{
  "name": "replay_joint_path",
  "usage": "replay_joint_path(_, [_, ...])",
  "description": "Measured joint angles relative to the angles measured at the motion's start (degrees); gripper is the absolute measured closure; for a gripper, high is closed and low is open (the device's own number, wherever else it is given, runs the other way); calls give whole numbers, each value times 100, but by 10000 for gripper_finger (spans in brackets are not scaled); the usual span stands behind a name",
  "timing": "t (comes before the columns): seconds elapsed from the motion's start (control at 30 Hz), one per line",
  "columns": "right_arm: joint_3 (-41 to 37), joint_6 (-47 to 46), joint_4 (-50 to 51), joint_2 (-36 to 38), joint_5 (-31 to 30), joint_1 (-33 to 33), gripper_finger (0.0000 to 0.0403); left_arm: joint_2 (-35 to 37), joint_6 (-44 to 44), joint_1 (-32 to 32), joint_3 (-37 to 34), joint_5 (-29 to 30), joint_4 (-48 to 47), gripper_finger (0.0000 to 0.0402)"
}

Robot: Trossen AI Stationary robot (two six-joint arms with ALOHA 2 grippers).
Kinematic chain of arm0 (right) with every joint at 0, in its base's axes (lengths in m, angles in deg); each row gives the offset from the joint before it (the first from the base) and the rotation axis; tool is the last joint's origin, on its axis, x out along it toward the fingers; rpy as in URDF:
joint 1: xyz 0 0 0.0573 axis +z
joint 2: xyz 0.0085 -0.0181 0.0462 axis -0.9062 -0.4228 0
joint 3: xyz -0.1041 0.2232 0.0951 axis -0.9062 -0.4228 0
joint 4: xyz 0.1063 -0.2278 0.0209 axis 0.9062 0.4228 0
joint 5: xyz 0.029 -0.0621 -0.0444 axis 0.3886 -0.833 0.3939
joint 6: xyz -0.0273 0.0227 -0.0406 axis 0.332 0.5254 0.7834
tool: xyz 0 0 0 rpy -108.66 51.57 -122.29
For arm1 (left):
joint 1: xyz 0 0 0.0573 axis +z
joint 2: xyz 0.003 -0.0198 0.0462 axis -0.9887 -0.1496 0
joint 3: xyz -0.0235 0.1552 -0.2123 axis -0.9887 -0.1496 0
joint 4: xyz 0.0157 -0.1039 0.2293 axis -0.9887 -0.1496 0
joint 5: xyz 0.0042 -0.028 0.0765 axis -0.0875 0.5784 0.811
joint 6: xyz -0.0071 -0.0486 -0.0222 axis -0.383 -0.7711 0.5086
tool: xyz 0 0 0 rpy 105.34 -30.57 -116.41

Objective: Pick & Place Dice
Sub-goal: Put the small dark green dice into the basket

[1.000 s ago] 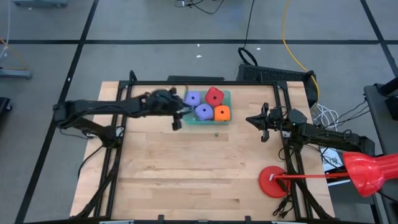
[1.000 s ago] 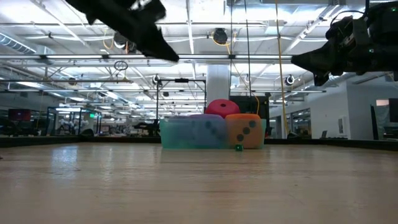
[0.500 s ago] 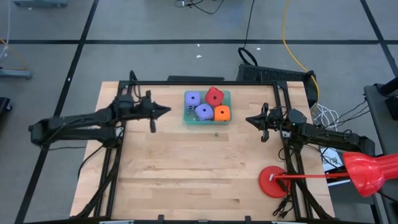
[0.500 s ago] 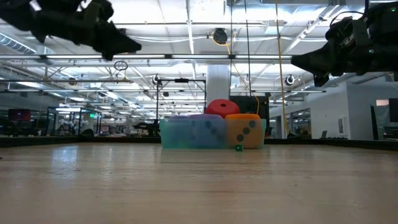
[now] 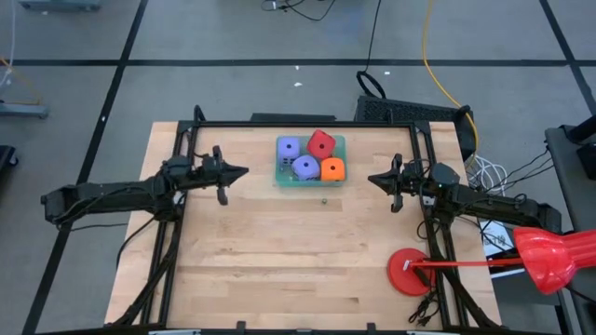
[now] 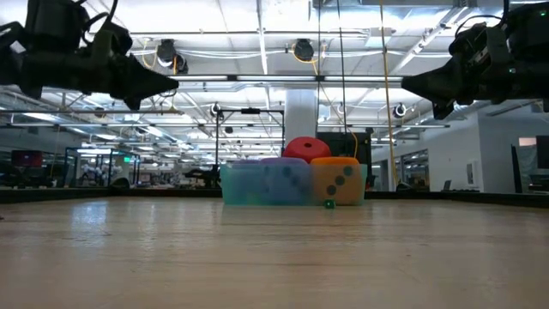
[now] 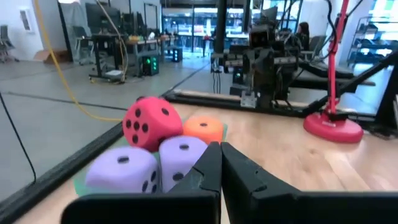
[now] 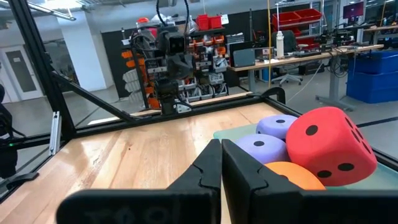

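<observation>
Dice point(image 5: 311, 157) between closed left fingers point(image 5: 244, 170), right fingers point(image 5: 372, 179); untouched.

The counter point(image 5: 279, 261) is pale wood, its planks showing grain under a smooth, faintly shiny finish that throws back the ceiling light in the low view. The red die point(image 7: 151, 122), orange die point(image 5: 333, 169) and two purple dice point(image 5: 304, 167) look like soft matt foam with flat dark pips. They sit in a tray point(image 6: 257, 183) of cloudy, see-through green plastic. The left claw point(image 5: 244, 171) and right claw point(image 5: 371, 180) are matt black, hard-looking plastic or metal. The frame point(image 5: 307, 124) around the counter is black metal bar. A red stand point(image 5: 410, 272) looks like glossy plastic.
</observation>
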Motion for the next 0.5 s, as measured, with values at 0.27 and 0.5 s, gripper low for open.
replay_joint_path(0.27, [0, 121, 55, -17, 7, 0, 399, -5, -30, -27, -144, -65, 271, 398])
replay_joint_path(0.5, [-2, 288, 201, -320, -24, 0, 399, -9, 26, -136, -155, -99, 223, 397])
